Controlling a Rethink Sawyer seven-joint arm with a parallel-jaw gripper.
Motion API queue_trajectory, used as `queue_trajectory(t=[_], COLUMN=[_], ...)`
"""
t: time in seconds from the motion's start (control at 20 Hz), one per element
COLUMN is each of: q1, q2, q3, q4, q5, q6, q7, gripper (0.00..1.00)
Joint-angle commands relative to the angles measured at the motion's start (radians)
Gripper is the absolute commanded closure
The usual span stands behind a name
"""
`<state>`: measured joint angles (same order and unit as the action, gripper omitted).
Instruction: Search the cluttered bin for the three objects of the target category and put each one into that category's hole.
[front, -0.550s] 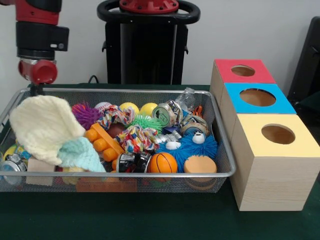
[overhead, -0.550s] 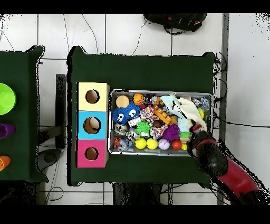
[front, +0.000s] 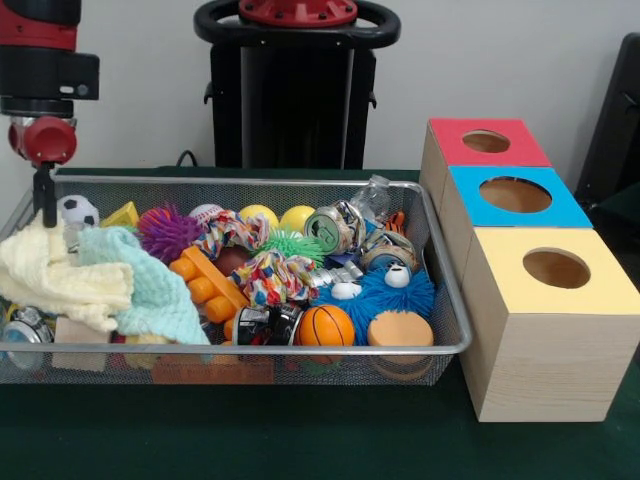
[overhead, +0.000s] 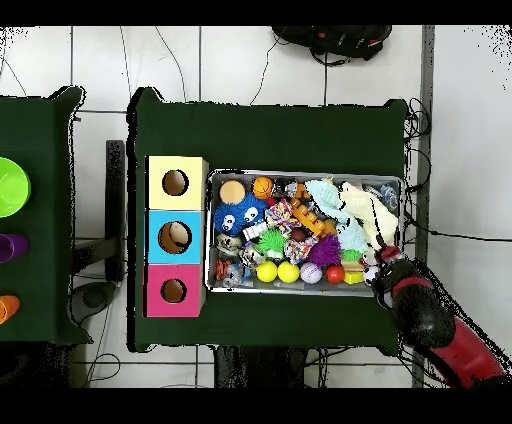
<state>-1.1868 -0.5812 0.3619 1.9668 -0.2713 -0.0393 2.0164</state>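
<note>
The wire mesh bin is full of toys; it also shows in the overhead view. No yellow duck toy shows; they are hidden or covered. My gripper is at the bin's left end in the front view, shut on a peak of a pale yellow cloth that rises to it. In the overhead view the gripper is at the bin's right end with the cloth stretched toward it. The red-topped box's hole is at the far right, also seen from overhead.
A blue-topped box and a yellow-topped box stand in a row with the red one. A mint cloth lies beside the yellow one. Two yellow balls, an orange basketball and a blue furry toy lie in the bin.
</note>
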Motion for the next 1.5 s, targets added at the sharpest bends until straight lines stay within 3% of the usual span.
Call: queue_trajectory(t=[0.05, 0.15, 0.4, 0.65, 1.0, 1.5], q1=[0.048, 0.1, 0.361, 0.495, 0.571, 0.572], q2=[0.022, 0.023, 0.011, 0.029, 0.025, 0.021], q3=[0.123, 0.097, -0.089, -0.19, -0.246, -0.251], q4=[-0.049, -0.044, -0.056, -0.075, -0.037, 0.056], q5=[-0.044, -0.017, 0.151, 0.267, 0.313, 0.242], q6=[0.114, 0.068, -0.05, -0.11, -0.129, -0.213], q7=[-0.006, 0.05, 0.23, 0.256, 0.218, 0.21], gripper=[0.0, 0.0, 0.0, 0.0, 0.0, 0.0])
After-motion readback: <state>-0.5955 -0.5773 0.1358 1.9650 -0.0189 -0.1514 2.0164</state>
